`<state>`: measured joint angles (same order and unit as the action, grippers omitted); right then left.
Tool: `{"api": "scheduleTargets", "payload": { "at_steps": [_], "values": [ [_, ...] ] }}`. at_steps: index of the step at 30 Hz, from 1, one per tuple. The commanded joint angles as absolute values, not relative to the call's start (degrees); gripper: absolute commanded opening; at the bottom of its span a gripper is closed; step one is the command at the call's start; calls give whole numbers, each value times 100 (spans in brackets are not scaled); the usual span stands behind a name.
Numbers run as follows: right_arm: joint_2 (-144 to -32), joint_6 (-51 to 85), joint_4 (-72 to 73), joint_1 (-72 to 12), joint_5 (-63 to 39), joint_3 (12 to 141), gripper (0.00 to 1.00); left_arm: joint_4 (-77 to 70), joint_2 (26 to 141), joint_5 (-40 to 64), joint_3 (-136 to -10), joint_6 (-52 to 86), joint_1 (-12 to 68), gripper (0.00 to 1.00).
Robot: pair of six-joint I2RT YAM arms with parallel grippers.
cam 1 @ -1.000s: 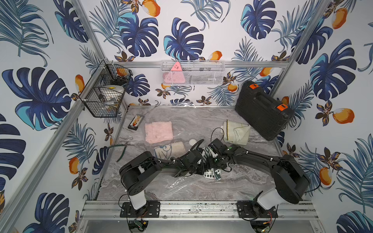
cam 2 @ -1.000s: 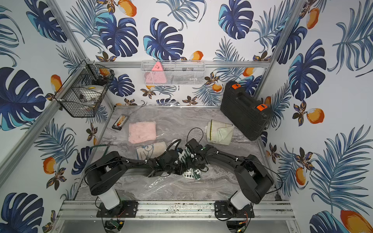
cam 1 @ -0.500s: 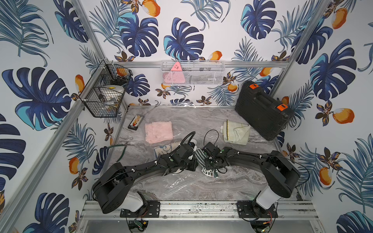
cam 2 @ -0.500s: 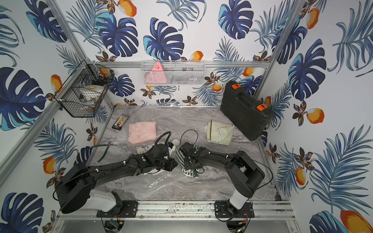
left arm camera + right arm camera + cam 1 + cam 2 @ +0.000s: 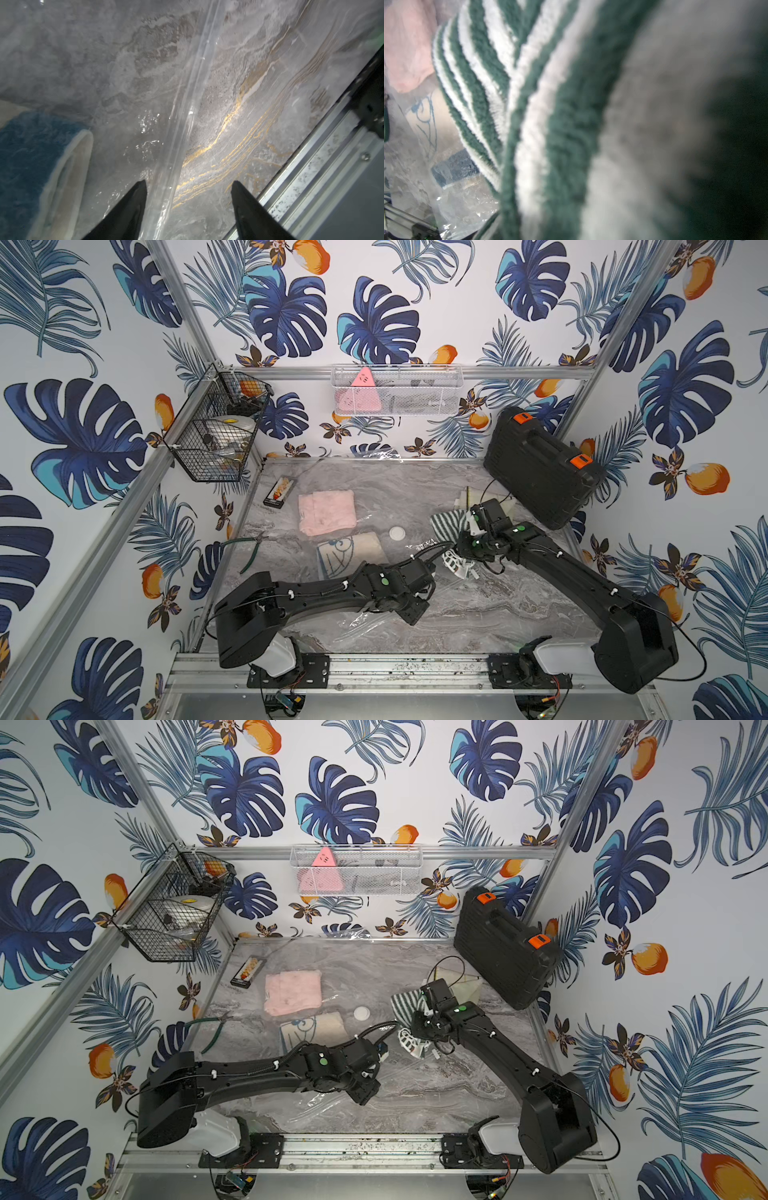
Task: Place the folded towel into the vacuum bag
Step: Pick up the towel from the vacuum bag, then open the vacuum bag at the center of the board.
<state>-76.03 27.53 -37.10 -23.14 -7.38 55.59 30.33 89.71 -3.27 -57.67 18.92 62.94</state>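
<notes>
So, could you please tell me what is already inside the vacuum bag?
Through the clear vacuum bag a pink towel and a cream towel with blue drawing show. The left arm covers part of the cream one, so anything beneath is hidden.

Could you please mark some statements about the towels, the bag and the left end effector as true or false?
1. The left end effector stands open above the vacuum bag. True.
2. The pink towel touches the black case. False: they lie far apart, on opposite sides of the table.
3. The white valve disc lies between the pink towel and the striped towel. True.
4. The black case lies flat and open. False: it is closed and leans against the wall.
</notes>
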Motion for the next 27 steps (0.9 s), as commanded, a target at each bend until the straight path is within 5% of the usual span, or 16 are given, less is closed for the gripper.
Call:
{"api": "scheduleTargets", "payload": {
  "at_steps": [1, 14, 23, 27],
  "values": [
    [-7430, 2567, -4024, -2001, -1281, 5420, 10, 3576, 9240, -1024, -5999, 1458, 6546, 76],
    [-7377, 2600, -3911, -1811, -1546, 5159, 11, 3992, 10210, -2830, -6367, 1067, 6943, 75],
    [-7283, 2567, -4016, -1767, -1594, 5126, 12, 3692, 10229, -2985, -6149, 900, 6921, 58],
    [-7194, 2607, -4069, -1766, -1716, 5037, 12, 3523, 10084, -3012, -6068, 798, 6807, 33]
  ]
}}
